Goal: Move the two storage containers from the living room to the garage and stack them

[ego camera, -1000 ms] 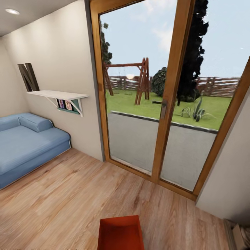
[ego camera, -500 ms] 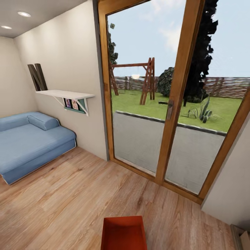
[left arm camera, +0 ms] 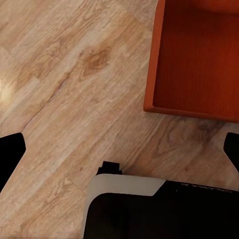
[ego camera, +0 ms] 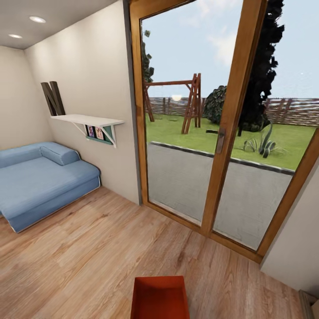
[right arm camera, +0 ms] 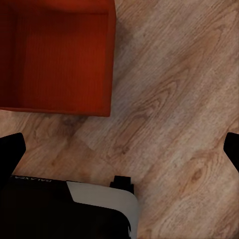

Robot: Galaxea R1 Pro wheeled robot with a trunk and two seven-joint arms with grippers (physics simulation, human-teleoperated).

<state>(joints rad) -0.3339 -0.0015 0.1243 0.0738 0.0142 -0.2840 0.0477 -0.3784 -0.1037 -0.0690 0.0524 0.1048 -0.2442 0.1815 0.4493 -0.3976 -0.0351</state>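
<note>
One orange-red storage container (ego camera: 159,297) (empty inside) sits on the wood-plank floor (ego camera: 79,261); both grippers seem spread wide, holding nothing.

A: What blocks the way ahead?

B: At 12 o'clock, the glazed door (ego camera: 221,133), shut in its wooden frame. A wall (ego camera: 95,88) with a shelf (ego camera: 86,119) stands at 11.

A: And to the sides?

B: The blue sofa (ego camera: 40,177) fills 9 o'clock; another wall (ego camera: 297,239) closes 3.

A: Free room?

B: Open plank floor (ego camera: 102,248) from 9 through 1, except 1 orange container (ego camera: 159,297) at 12.
</note>
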